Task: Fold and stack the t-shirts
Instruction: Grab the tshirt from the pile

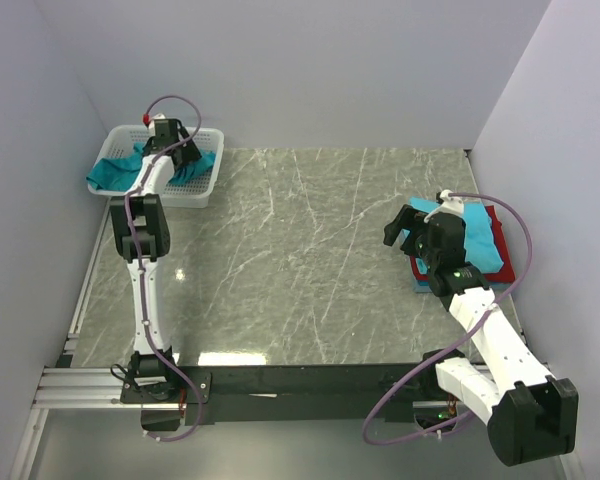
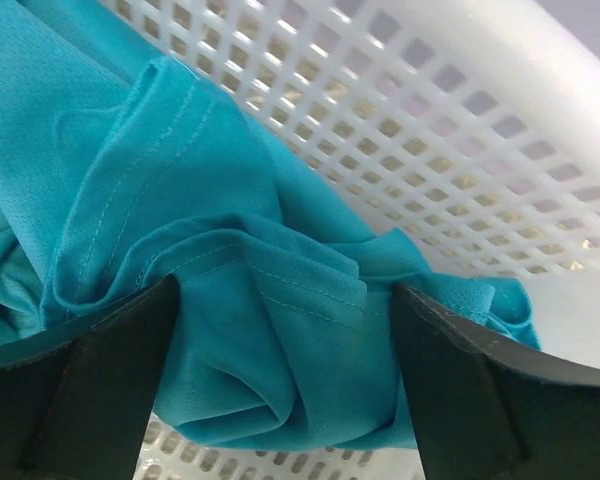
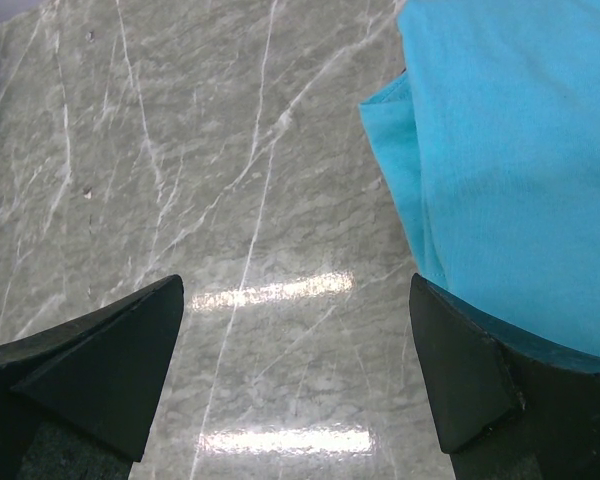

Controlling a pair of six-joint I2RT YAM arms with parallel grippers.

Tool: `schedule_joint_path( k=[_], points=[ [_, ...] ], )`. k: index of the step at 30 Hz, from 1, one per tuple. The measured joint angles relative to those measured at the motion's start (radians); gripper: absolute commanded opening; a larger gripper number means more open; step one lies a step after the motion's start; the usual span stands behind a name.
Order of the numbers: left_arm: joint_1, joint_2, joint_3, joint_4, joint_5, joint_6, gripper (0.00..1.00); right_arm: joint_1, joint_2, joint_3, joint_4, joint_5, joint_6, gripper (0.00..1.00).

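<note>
No legible text, labels, brands or numbers in any view. Teal t-shirt [image 2: 230,300]: plain cloth, stitching only. White mesh basket [image 2: 460,120]: unmarked. Folded t-shirts [image 1: 477,240] at 3 o'clock on the tabletop [image 1: 300,260]: no print showing. Arm housings are too small in the top view to tell.

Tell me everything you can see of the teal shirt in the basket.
The teal shirt is unfolded: a crumpled heap of fine-knit cloth with stitched hems showing. It lies in the white mesh basket at the table's far left corner, one part spilling over the basket's left rim. The left gripper is down in it, jaws wide apart, a bunched fold standing between the fingers and touching both inner faces.
</note>
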Motion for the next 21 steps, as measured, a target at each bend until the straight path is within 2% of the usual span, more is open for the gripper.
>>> schedule_joint_path(
  k=[3,6,10,15,21],
  points=[
    [0.010,0.001,0.000,0.000,0.007,0.000,0.89,0.000,0.001,0.000,-0.003,0.000,0.000,1.00],
    [0.017,0.002,0.000,0.000,0.011,-0.007,0.56,0.000,0.003,0.000,-0.004,0.001,-0.001,1.00],
    [0.024,0.002,0.000,-0.002,0.023,-0.015,0.00,0.000,0.002,0.000,-0.004,0.004,-0.003,1.00],
    [0.024,-0.015,-0.033,0.021,0.059,-0.008,0.00,0.000,-0.004,0.000,-0.005,0.005,-0.003,1.00],
    [0.024,-0.178,-0.164,0.026,0.079,-0.012,0.00,0.000,-0.039,0.000,-0.007,0.003,-0.004,1.00]
  ],
)
